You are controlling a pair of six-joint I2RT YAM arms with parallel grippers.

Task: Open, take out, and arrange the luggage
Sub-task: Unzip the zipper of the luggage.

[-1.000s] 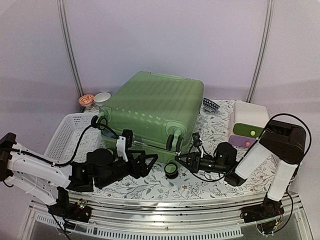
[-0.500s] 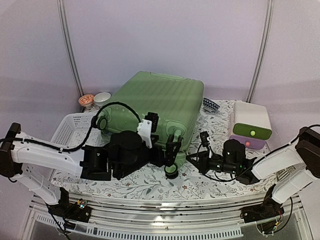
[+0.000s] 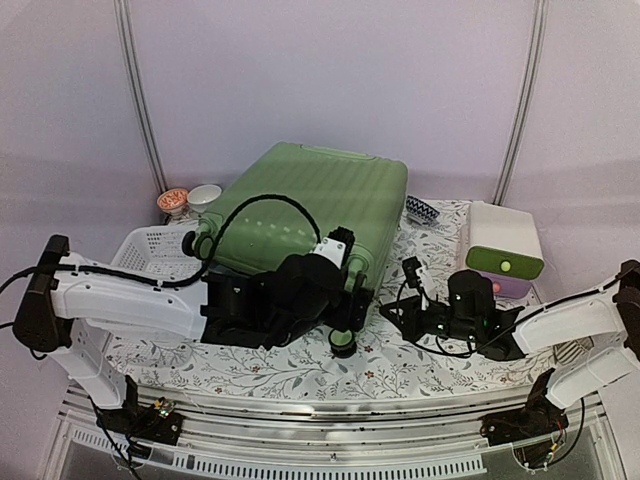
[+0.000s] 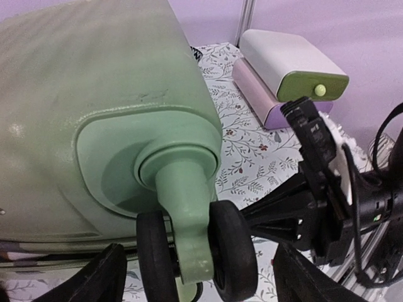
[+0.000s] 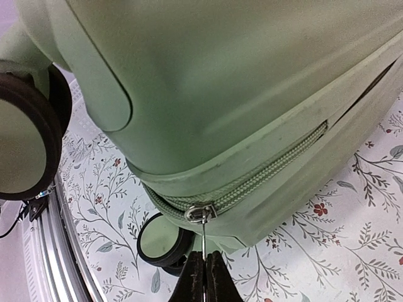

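**Top view.** The suitcase (image 3: 300, 215) lies flat on the flowered tablecloth (image 3: 420, 365) at mid-table. Its lid is down and its wheels point toward the near edge. A white basket (image 3: 140, 255) sits just beside it on the left. A white, green and purple box (image 3: 503, 250) stands apart on the right. Two small bowls (image 3: 190, 197) sit left of the suitcase, behind the basket. The left gripper (image 3: 346, 312) is at the near right wheel (image 3: 343, 343). The right gripper (image 3: 388, 311) is low at the same corner, coming in from the right side.

**Left wrist view.** The green caster leg and its twin black wheel fill the centre. The left gripper's fingers (image 4: 94, 283) stand wide, one on each side of the wheel, with a gap showing on both sides. They grip nothing. The right arm's black gripper body is just right of the wheel, and the box is behind it.

**Right wrist view.** The zipper slider (image 5: 200, 212) sits on the seam at the suitcase's lower corner. The thin zipper pull (image 5: 203, 242) hangs straight down from it into the right gripper's fingertips (image 5: 214, 280). The fingertips are pressed together on the pull. Two wheels show at the left, above the tablecloth.
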